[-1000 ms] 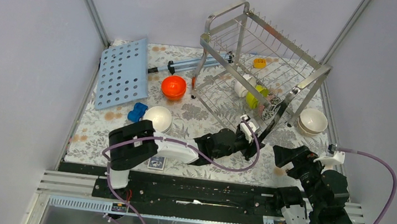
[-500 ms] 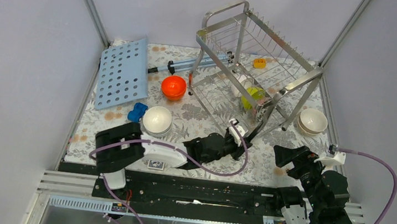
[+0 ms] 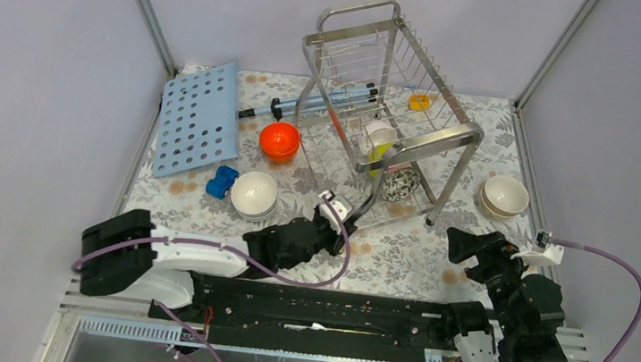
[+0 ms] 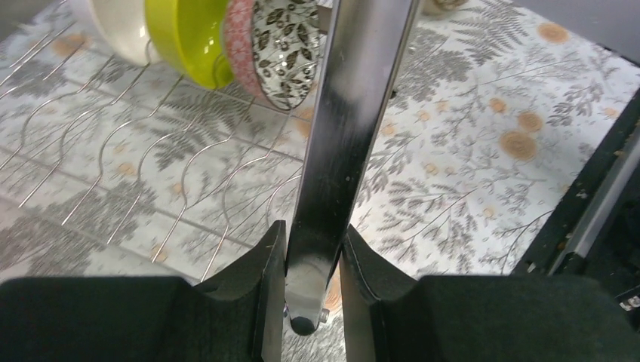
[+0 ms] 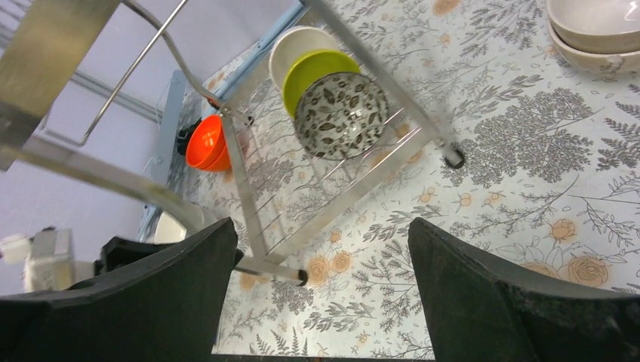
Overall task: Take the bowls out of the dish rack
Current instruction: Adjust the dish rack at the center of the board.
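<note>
The steel dish rack (image 3: 387,107) stands at the back middle of the table. It holds three bowls on edge: white (image 3: 382,134), lime green (image 3: 376,157) and a dark patterned one (image 3: 401,186). My left gripper (image 3: 338,210) is shut on the rack's near front leg (image 4: 340,143), close to its foot. The three bowls show behind it in the left wrist view (image 4: 211,38). My right gripper (image 3: 472,247) is open and empty at the front right, apart from the rack. It sees the bowls (image 5: 340,113) and the rack's leg (image 5: 272,268).
Two stacked white bowls (image 3: 504,197) sit at the right. A white bowl (image 3: 254,194), an orange bowl (image 3: 280,140), a blue toy (image 3: 221,181), a light-blue perforated board (image 3: 198,118) and a blue-grey pole (image 3: 298,104) lie at the left. A yellow piece (image 3: 420,102) lies behind the rack.
My left gripper has pulled the rack's leg left. The whole rack has turned and slid left with its bowls. The right arm has hardly moved.
</note>
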